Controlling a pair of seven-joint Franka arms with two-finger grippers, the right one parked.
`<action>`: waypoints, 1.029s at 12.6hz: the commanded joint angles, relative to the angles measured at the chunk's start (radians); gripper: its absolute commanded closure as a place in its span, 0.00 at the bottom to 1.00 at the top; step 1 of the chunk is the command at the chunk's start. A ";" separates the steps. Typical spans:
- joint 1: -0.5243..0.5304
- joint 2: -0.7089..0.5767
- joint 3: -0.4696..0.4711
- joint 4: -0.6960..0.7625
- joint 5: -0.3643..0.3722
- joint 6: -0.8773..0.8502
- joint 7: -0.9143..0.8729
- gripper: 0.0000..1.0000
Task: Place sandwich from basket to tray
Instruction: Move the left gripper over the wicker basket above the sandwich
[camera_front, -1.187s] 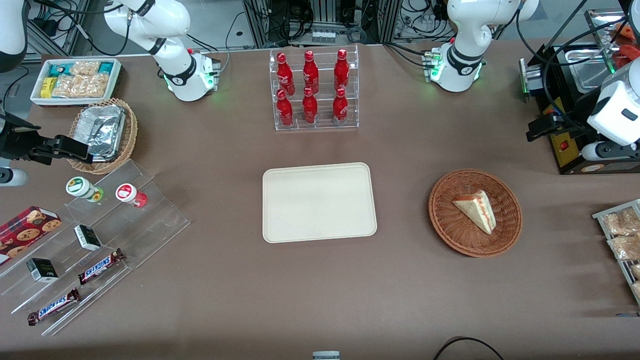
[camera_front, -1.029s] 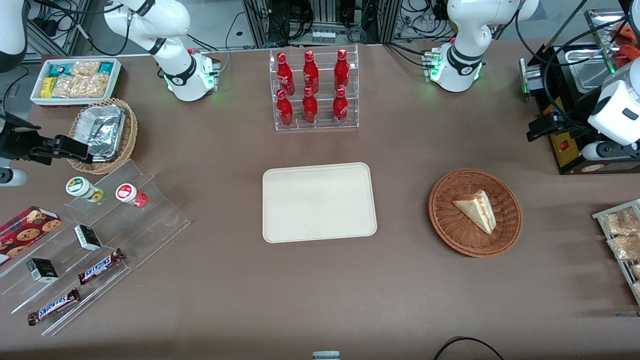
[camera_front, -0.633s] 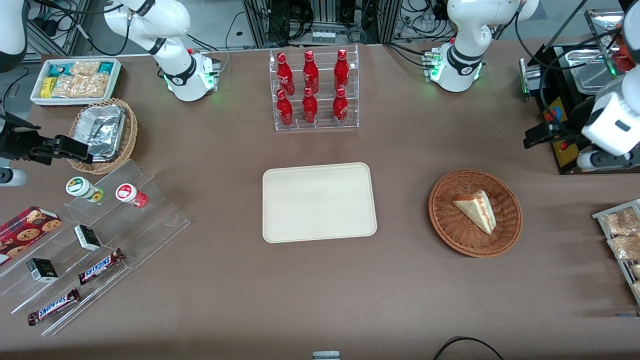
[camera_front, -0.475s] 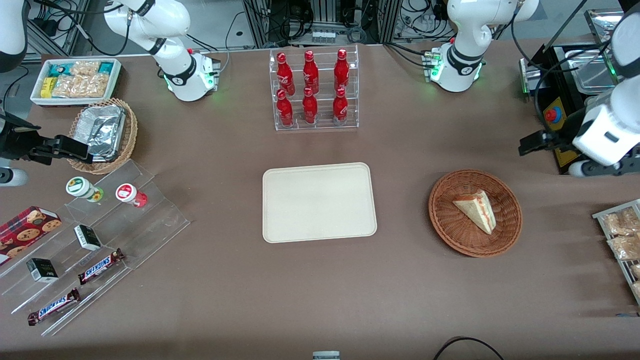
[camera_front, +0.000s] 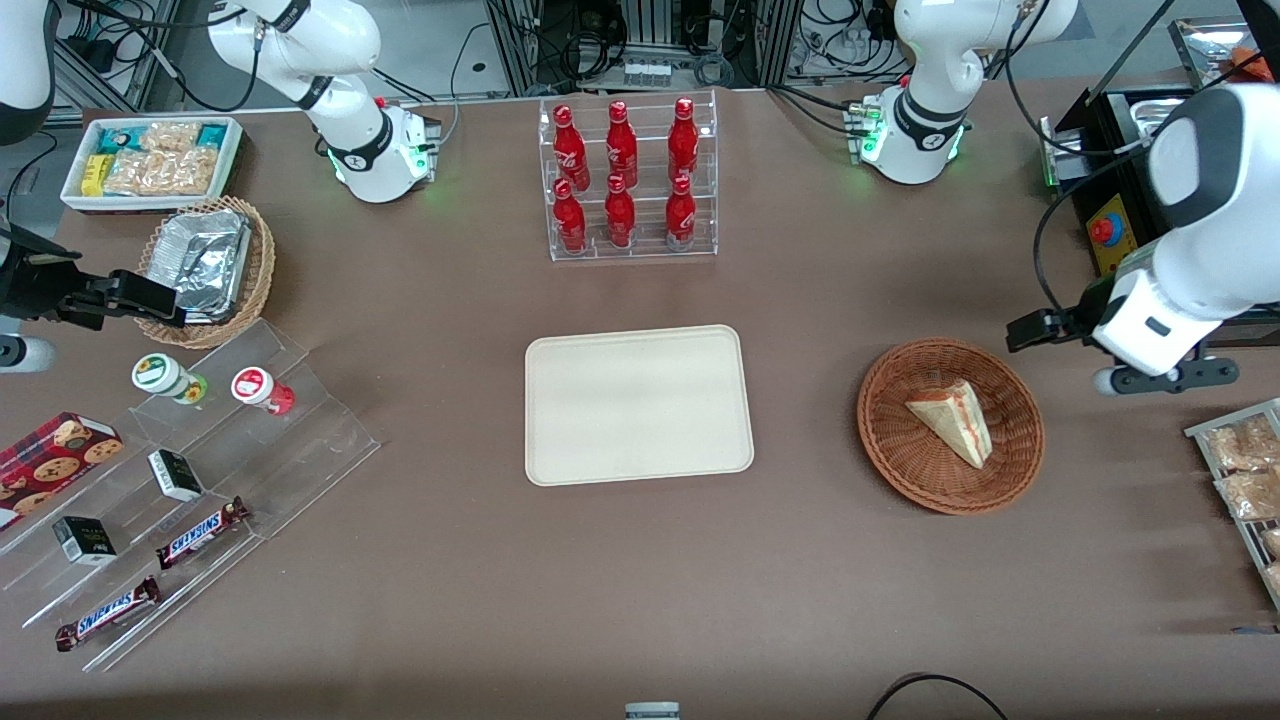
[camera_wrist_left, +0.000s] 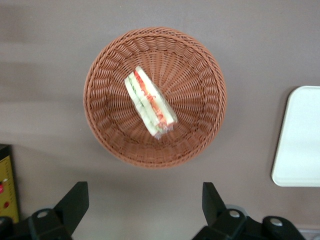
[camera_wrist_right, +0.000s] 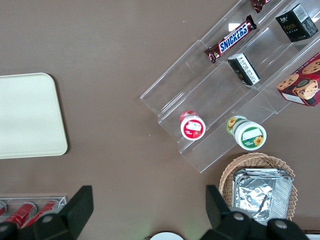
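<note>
The tray (camera_wrist_left: 299, 137) is cut off by the wrist view's edge.

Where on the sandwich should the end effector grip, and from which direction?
Come straight down and pinch the two flat bread faces of the sandwich mid-wedge; it stands on edge in the basket, filling edge up. The open end effector hangs beside the basket, not yet over it.

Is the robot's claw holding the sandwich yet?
No. The gripper is open and holds nothing. The sandwich lies in the basket, untouched.
</note>
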 joint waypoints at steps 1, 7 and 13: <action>-0.016 -0.017 0.012 -0.104 0.000 0.117 -0.003 0.00; -0.020 0.049 0.010 -0.230 0.000 0.334 -0.109 0.00; -0.040 0.092 0.006 -0.279 -0.002 0.469 -0.524 0.00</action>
